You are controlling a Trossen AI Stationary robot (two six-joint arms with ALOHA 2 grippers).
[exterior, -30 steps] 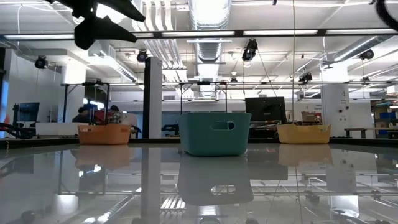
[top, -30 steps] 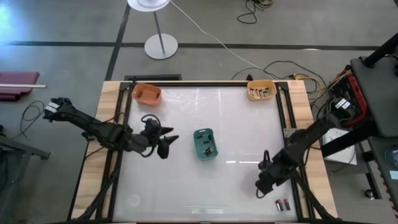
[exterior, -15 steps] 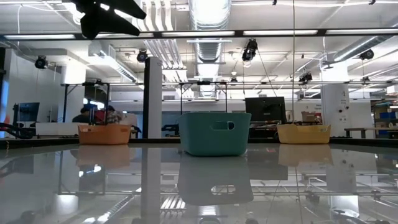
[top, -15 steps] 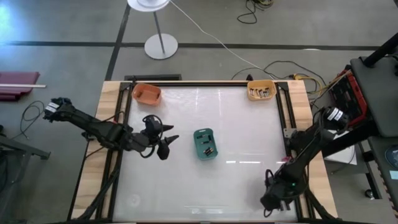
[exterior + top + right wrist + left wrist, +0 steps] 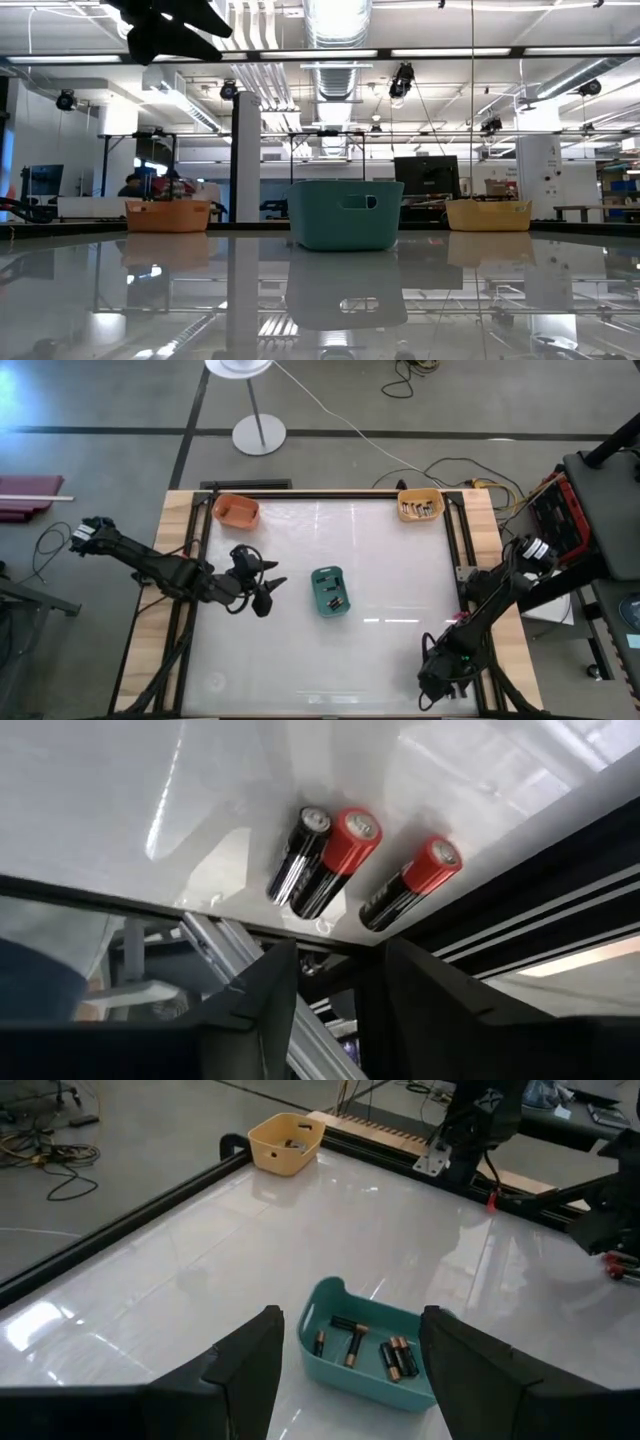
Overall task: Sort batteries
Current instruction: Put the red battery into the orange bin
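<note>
Right jaws (image 5: 325,1005) over three batteries (image 5: 340,863)

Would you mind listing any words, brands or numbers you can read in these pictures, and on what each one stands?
None can be read.
Loose batteries in the right wrist view: the black and red jackets show no legible print.
Batteries in the teal bin: too small to read.
Screens in the room behind the table: blurred.

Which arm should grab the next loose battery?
Right: its open gripper hovers just above three loose batteries at the table's near right corner. The left gripper waits beside the teal bin.
</note>
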